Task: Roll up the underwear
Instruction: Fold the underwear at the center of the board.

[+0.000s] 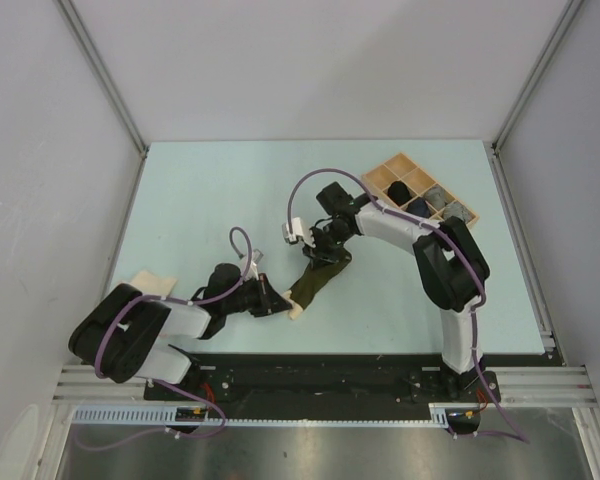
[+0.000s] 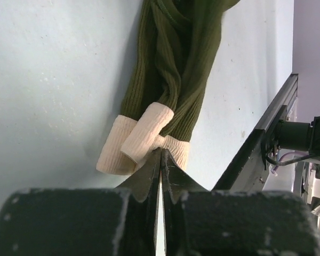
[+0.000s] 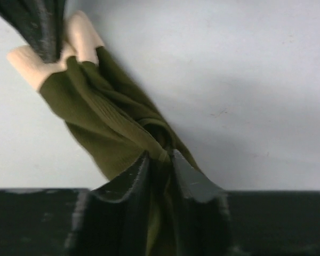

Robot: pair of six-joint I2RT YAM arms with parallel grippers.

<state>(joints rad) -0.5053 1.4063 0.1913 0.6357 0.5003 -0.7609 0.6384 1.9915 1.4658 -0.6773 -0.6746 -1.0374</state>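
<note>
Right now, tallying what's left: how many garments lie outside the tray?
2: an olive green one gripped between left claw and right claw; a pale beige one beside the left arm. Others may be hidden.

White-shelled, black-jointed arms point(image 1: 395, 225), looping purple cables point(image 1: 305, 182), scuffed black left end effector point(image 2: 160, 152) and right end effector point(image 3: 160, 154)

Left hand point(image 2: 160, 153) pinched tight, right hand point(image 3: 161, 157) clamped opposite
</note>
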